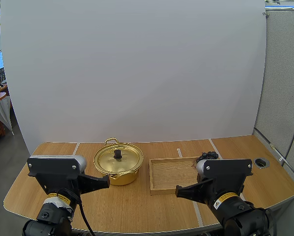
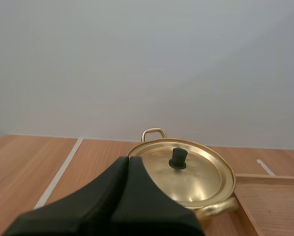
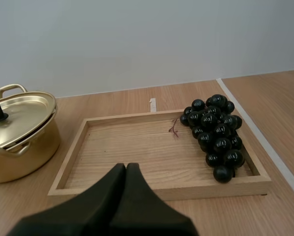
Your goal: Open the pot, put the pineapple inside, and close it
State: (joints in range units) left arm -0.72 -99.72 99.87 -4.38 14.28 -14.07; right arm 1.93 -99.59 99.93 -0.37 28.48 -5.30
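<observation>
My left gripper (image 1: 106, 179) and right gripper (image 1: 178, 191) had matte black fingers (image 2: 112, 206), grey-topped housings (image 1: 56, 162), and yellow warning labels (image 1: 224, 199) on black wrists.

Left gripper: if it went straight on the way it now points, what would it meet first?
Most likely the pot, at its lid or near rim: the left gripper, shut on nothing, points toward it with nothing visible between. Depth leaves unclear whether it hits rim or lid.
</observation>
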